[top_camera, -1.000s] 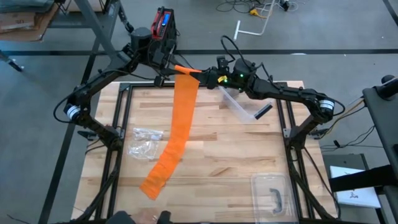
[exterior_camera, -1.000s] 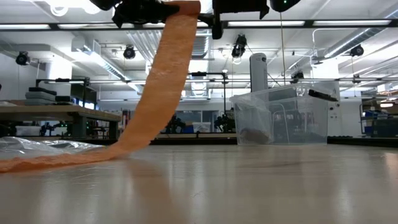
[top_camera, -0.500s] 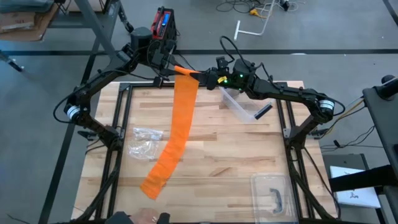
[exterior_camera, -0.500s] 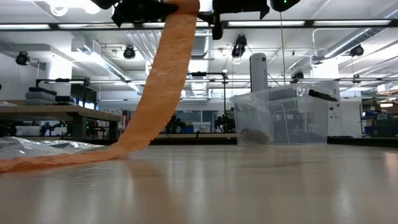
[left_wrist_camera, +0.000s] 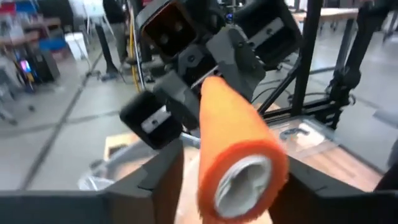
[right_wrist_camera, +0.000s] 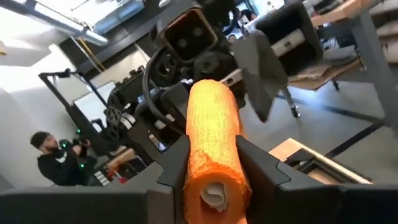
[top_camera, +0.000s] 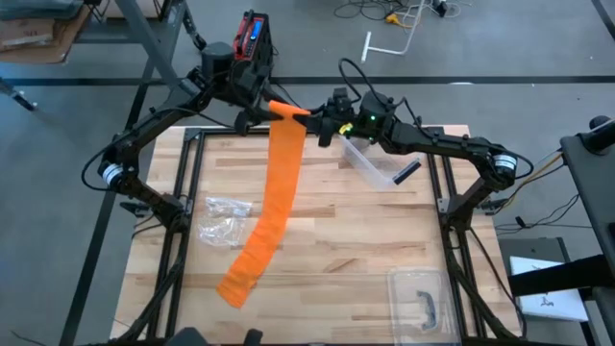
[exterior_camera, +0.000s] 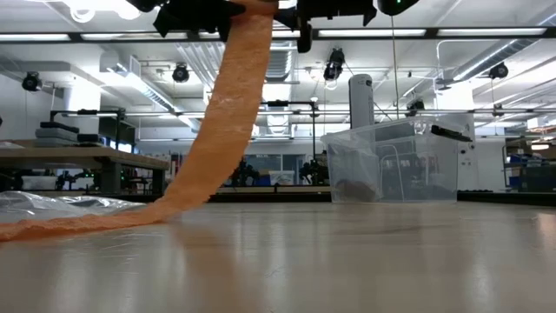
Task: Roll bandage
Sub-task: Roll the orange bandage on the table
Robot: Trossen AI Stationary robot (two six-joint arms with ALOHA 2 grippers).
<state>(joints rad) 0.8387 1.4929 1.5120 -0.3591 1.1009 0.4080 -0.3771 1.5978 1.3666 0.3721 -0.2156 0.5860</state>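
The roll (top_camera: 288,110) hangs above the table's far edge, its long axis running left-right between both grippers. The right gripper (top_camera: 322,125) clamps 1 end; the left gripper (top_camera: 252,113) stands part-open around the other.

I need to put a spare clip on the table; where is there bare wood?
Free: the wood between the orange bandage strip and the clear bin, down to the clear lid. Crowded: the plastic wrapper left of the strip, and the far edge where both arms hold the roll.
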